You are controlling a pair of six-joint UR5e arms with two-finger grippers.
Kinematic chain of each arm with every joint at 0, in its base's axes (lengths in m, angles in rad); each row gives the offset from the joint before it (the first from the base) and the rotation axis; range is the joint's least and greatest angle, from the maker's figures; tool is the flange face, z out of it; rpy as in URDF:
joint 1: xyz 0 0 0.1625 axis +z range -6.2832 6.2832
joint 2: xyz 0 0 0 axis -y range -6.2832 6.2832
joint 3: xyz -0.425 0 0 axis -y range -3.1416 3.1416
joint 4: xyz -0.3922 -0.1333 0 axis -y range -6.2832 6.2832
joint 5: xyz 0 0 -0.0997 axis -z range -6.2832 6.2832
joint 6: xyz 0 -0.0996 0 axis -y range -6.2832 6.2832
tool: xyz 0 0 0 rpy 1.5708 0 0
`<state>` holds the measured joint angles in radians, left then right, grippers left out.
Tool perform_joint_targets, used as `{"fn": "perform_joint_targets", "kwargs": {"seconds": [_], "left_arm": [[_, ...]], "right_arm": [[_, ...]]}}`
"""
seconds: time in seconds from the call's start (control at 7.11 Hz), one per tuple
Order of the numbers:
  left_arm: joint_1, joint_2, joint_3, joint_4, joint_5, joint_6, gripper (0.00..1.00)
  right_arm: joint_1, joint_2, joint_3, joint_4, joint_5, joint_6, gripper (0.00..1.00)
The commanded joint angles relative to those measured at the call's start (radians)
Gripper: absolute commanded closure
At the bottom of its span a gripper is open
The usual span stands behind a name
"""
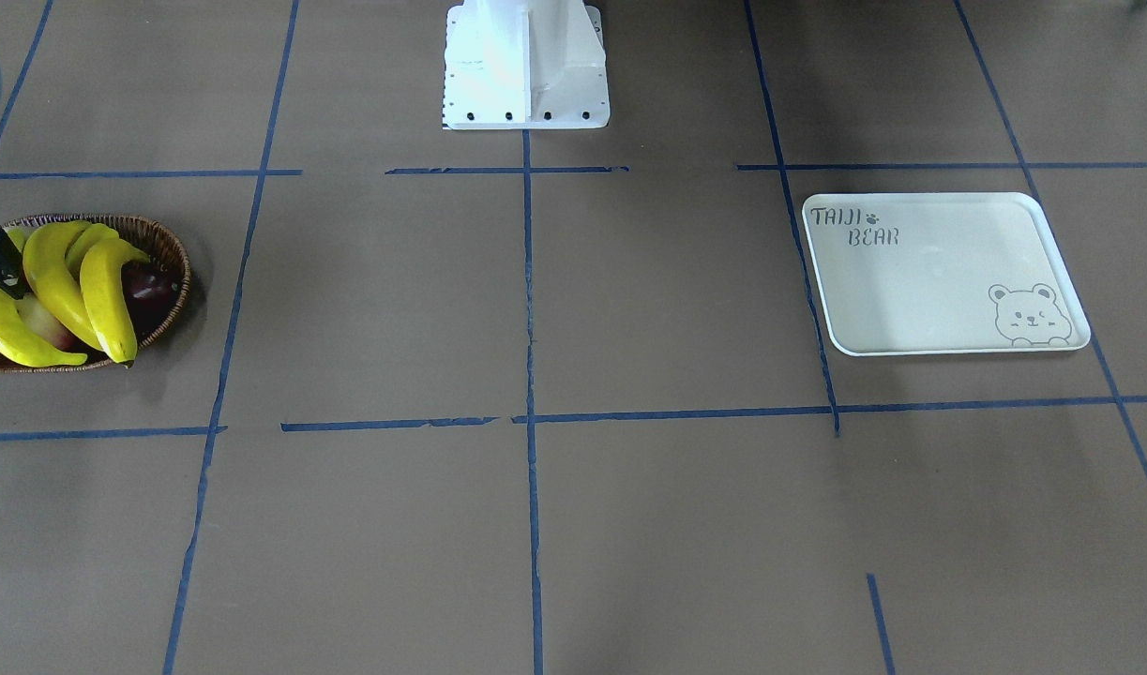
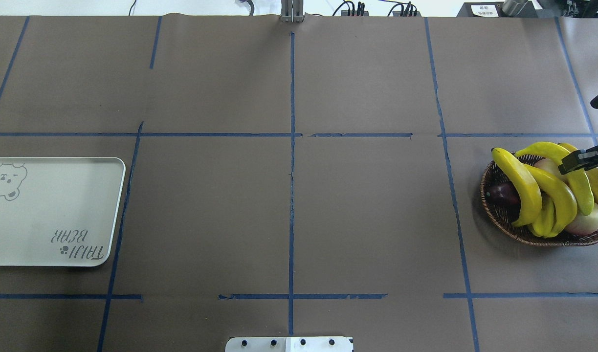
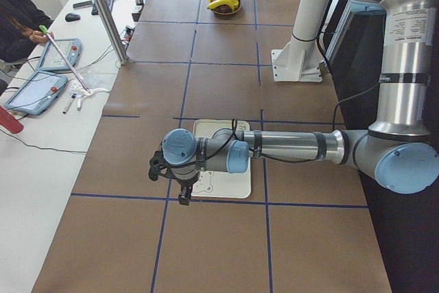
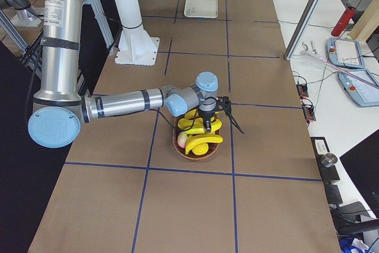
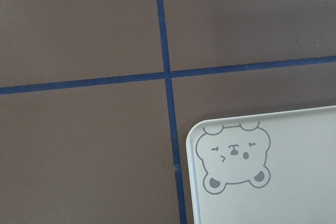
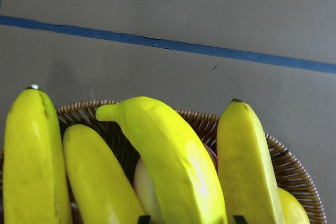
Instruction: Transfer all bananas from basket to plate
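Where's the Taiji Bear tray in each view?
Front-facing: tray, right.
Overhead: tray, left edge.
Exterior left: tray, lower centre, partly covered.
Exterior right: tray, top centre.
Left wrist: tray, lower right.
Right wrist: not in view.
Shared landmark: bear drawing on its corner.

We see the plate (image 2: 54, 215) lying on the table (image 2: 377, 220) at the robot's left side and the basket (image 2: 504, 220) at its right side, well apart. The robot base (image 2: 289, 344) stands at the table's near edge, between the two. The bananas (image 2: 528, 190) lie in the basket, side by side, on top of other fruits (image 2: 587, 222), and some ends reach over its rim.
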<state>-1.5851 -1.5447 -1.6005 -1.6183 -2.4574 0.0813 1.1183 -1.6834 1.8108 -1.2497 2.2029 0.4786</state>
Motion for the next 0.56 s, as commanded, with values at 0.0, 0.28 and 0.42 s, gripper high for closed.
{"fn": "perform_joint_targets", "kwargs": {"seconds": [0.0, 0.28, 0.42], "left_arm": [[-0.001, -0.002, -0.001, 0.000, 0.000, 0.000, 0.00], [-0.001, -0.002, -0.001, 0.000, 0.000, 0.000, 0.00], [-0.001, -0.002, 0.001, 0.000, 0.000, 0.000, 0.00]], "right_arm": [[0.000, -0.001, -0.001, -0.002, 0.000, 0.000, 0.40], [-0.002, -0.006, -0.005, -0.002, 0.000, 0.000, 0.40], [-0.005, -0.006, -0.005, -0.002, 0.000, 0.000, 0.40]]}}
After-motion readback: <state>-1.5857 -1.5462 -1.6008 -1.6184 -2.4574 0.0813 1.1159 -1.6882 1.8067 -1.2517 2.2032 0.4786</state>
